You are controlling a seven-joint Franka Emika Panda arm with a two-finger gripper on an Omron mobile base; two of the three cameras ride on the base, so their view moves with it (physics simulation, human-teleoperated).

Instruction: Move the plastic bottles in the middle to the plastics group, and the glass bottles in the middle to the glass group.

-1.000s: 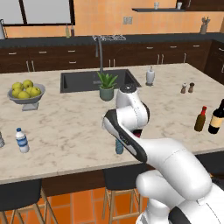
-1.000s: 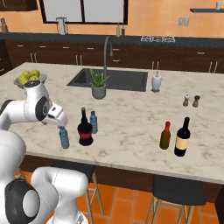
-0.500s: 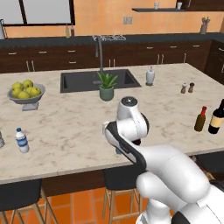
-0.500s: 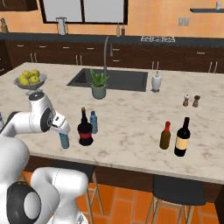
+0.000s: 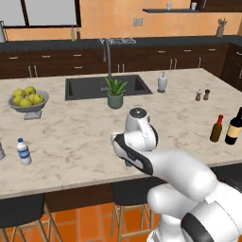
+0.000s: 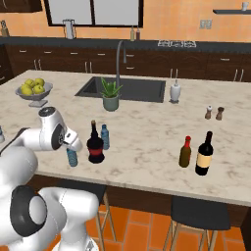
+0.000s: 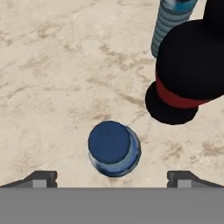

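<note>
Near the counter's front edge stands a small blue-capped plastic bottle (image 7: pixel 113 148) (image 6: pixel 72 157). My gripper (image 7: pixel 113 179) (image 6: pixel 73 142) hangs open right above it, one fingertip on each side of its cap and nothing held. To its right is the near-black glass bottle (image 7: pixel 188 74) (image 6: pixel 95 145) with a red label band. A second plastic bottle (image 7: pixel 173 24) (image 6: pixel 104 137) stands just behind that. The glass group, a brown red-capped bottle (image 6: pixel 185 152) and a wine bottle (image 6: pixel 204 154), is at the right. The plastics group's clear bottle (image 5: pixel 23 151) is far left.
A fruit bowl (image 5: pixel 28 100) sits at the back left. The sink (image 5: pixel 101 86), a potted plant (image 5: pixel 115 94) and a soap dispenser (image 5: pixel 162 82) lie behind the middle. Salt and pepper shakers (image 5: pixel 202 95) stand at the right. Stools (image 6: pixel 198 215) are tucked under the front edge.
The arm has folded lower and the hand has come down over the near plastic bottle. The jaws have stayed open and the bottles have not moved.
</note>
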